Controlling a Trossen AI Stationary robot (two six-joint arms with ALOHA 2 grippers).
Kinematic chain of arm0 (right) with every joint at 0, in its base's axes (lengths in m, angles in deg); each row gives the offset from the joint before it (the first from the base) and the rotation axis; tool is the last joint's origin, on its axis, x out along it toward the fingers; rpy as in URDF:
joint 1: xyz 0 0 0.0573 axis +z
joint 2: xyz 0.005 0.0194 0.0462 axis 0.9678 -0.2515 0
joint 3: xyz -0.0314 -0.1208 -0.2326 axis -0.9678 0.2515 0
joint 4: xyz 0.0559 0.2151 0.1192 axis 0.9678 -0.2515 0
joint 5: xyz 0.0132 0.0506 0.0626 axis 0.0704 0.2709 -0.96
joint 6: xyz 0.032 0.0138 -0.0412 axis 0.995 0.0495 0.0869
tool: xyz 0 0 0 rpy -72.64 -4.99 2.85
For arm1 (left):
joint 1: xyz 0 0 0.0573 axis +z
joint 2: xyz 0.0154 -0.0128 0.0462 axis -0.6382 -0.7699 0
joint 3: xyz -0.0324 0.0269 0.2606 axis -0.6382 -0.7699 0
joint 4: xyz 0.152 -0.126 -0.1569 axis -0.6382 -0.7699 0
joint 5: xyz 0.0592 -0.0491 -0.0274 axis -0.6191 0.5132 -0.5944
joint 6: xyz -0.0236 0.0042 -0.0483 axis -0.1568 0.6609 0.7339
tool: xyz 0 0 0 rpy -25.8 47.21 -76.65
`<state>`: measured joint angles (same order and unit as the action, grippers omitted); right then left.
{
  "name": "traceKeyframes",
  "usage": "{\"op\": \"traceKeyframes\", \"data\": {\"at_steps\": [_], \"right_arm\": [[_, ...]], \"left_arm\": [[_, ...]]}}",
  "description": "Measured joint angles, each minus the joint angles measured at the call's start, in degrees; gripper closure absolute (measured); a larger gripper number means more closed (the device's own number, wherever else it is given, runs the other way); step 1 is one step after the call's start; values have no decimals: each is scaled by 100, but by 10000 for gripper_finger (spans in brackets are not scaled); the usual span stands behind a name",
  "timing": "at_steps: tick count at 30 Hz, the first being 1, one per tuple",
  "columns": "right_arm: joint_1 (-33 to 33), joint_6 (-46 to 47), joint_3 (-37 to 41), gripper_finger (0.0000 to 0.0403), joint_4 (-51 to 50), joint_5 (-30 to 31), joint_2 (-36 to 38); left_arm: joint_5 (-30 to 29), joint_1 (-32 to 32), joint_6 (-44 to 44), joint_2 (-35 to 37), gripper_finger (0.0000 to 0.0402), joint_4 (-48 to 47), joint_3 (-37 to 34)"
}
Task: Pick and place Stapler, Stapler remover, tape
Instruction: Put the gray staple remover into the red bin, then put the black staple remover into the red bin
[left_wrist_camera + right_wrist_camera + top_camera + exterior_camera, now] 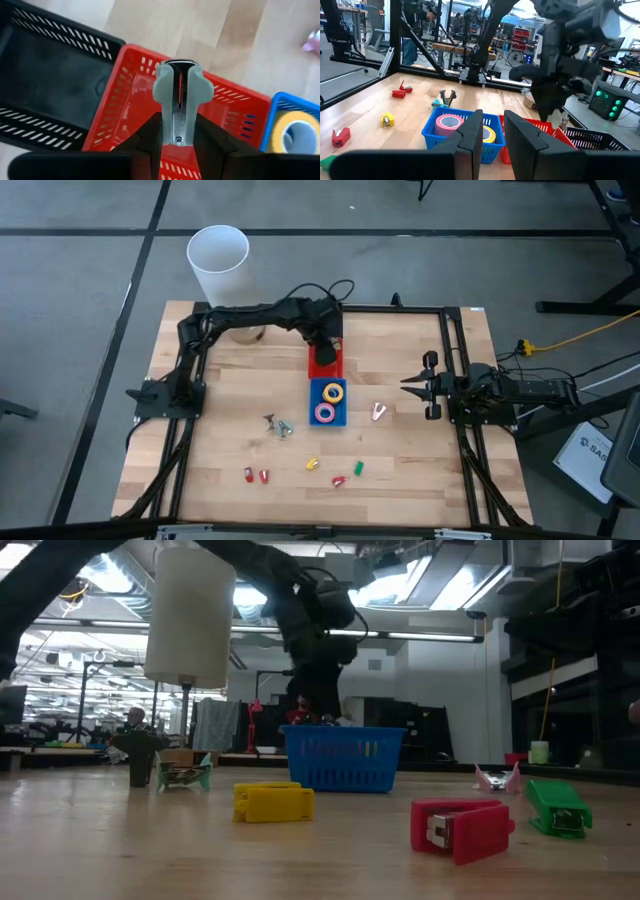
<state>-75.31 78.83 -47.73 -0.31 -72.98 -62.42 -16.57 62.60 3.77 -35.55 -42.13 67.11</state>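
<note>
My left gripper (325, 348) hangs over the red basket (125, 107), shut on a grey staple remover (178, 92). A yellow tape roll (333, 392) and a pink tape roll (325, 413) lie flat in the blue basket (328, 420) just nearer than the red one. Small staplers lie near the near edge: two red (256, 476), one yellow (312, 465), another red (338, 480) and one green (357, 468). A dark grey staple remover, a teal one and a pink one (378, 412) lie on the wood. My right gripper (408, 385) waits partly open at the table's right side. My left gripper pinches the grey staple remover between its two fingers (150, 137) at the hinged metal end (177, 134). The grey handles stick out past the fingertips. The fingers point down from above, and the remover is lifted clear over the red basket.
A black basket (45, 85) stands right behind the red one, toward the far edge. A tall white cup (218, 260) stands beyond the far-left corner. A dark metal frame (455, 360) rims the table. Bare wood lies left of the baskets.
</note>
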Motion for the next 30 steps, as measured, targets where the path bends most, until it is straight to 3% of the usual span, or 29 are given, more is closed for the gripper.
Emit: {"op": "traceKeyframes", "data": {"at_steps": [12,30], "right_arm": [[1,0,1,322,-1,0,1],[2,0,0,322,-1,0,2]], "left_arm": [[-344,-73,-145,-358,308,-271,-2],[-796,-84,-340,-330,216,-325,-7]]}}
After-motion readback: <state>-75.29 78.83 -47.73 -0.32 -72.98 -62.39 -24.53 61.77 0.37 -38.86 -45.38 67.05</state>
